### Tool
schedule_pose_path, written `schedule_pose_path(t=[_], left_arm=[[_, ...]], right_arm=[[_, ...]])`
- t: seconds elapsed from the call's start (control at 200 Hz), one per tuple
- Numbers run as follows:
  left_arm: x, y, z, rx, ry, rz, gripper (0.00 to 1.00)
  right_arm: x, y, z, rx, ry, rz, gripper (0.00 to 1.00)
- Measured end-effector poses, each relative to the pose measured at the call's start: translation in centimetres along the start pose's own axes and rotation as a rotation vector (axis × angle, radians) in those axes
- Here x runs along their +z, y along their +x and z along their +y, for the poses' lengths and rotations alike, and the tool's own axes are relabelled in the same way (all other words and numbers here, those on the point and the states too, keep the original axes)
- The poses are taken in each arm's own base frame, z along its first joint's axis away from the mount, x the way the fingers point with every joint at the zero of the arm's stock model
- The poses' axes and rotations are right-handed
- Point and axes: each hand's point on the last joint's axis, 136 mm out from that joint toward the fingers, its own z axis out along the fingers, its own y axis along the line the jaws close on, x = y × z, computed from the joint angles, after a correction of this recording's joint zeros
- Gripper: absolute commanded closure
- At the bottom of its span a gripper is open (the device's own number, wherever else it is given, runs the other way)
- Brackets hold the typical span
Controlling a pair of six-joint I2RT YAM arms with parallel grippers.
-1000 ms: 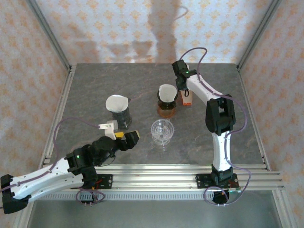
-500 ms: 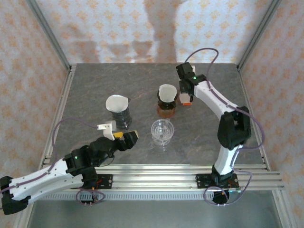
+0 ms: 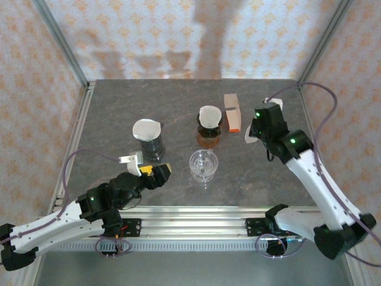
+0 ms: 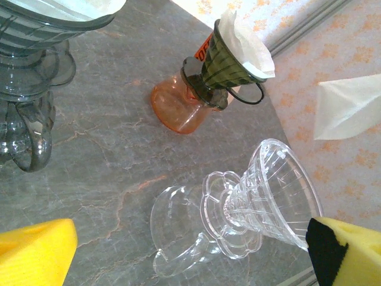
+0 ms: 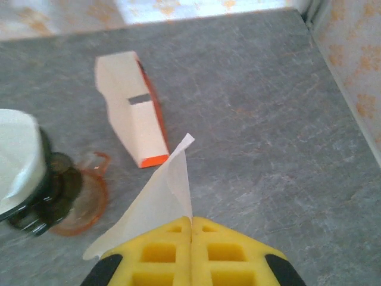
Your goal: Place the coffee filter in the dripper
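The right gripper (image 5: 191, 229) has its yellow fingers pressed together, and between them it pinches one white coffee filter (image 5: 152, 207) by its edge. The filter is lifted above the grey table (image 5: 268, 119), to the right of the white and orange box (image 5: 132, 116). In the top view this gripper is near the right side of the table, well apart from the clear glass dripper (image 3: 203, 165). That dripper stands near the front middle and has no paper inside. The left gripper (image 3: 156, 173) is wide open just left of that dripper and holds nothing. Further back, a dark dripper (image 3: 209, 119) on an orange base and a grey dripper (image 3: 149, 140) each have a white filter inside.
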Motion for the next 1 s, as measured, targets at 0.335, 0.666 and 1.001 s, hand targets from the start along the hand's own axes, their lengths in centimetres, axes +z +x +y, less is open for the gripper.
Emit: schedule_pose_path(t=[0.335, 0.666, 1.001], left_arm=[[0.0, 0.4, 0.4, 0.012, -0.016, 0.02, 0.0], [-0.1, 0.2, 0.0, 0.022, -0.028, 0.029, 0.0], [-0.1, -0.1, -0.6, 0.021, -0.021, 0.034, 0.0]], right_arm=[[-6.3, 2.4, 5.1, 0.041, -0.382, 0.189, 1.0], [-10.2, 4.7, 11.1, 0.085, -0.614, 0.467, 1.0], [-7.1, 7.9, 14.3, 0.109, -0.519, 0.718, 1.0]])
